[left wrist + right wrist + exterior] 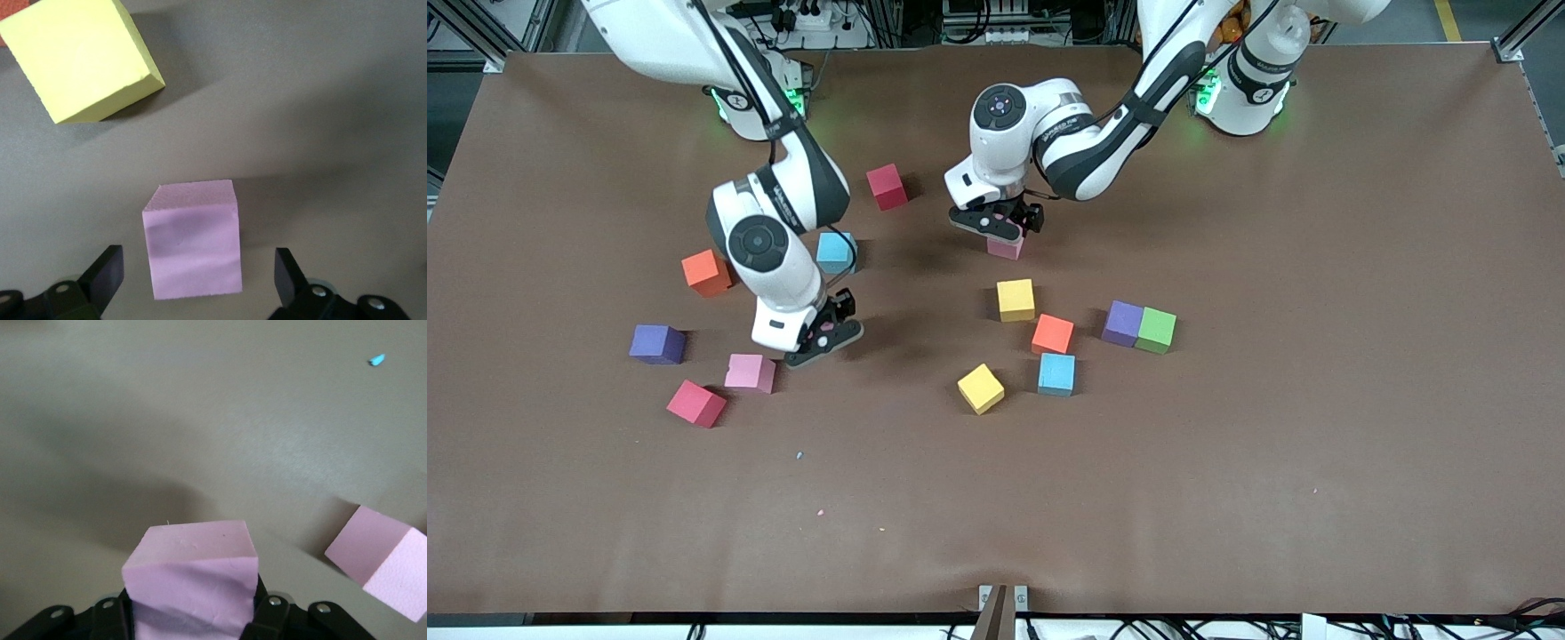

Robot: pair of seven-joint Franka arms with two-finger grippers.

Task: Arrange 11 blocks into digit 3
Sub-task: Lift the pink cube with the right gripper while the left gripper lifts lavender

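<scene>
- Nearest the front camera: a red block [695,403] and a pink block [750,372] lie toward the right arm's end of the brown worktop [1227,462]; a yellow block [980,388] and a light blue block [1056,374] lie near the middle.
- Right gripper [824,340]: just beside that pink block on the worktop. In the right wrist view the fingers are closed on a second pink block [192,583], gripped on two opposite faces and seated squarely (a firm hold, by the look of it).
- Middle band: a purple block [657,344], an orange block [1053,334], a second purple block [1122,323] touching the green cube [1156,330], and a second yellow block [1016,300].
- Farther: an orange block [707,272], a light blue block [836,252], a red block [887,187].
- Left gripper [1000,228]: fingers [103,273] spread wide, standing either side of a third pink block [193,240] without touching it.
- Digit 3: no figure is formed; the blocks lie scattered.
- Judgement, step in hand: the right arm has a block to carry; the left is poised to grasp. To do well, lift the held block straight up clear of its pink neighbour, and bring the left fingers down evenly over the block's flat sides before closing.
</scene>
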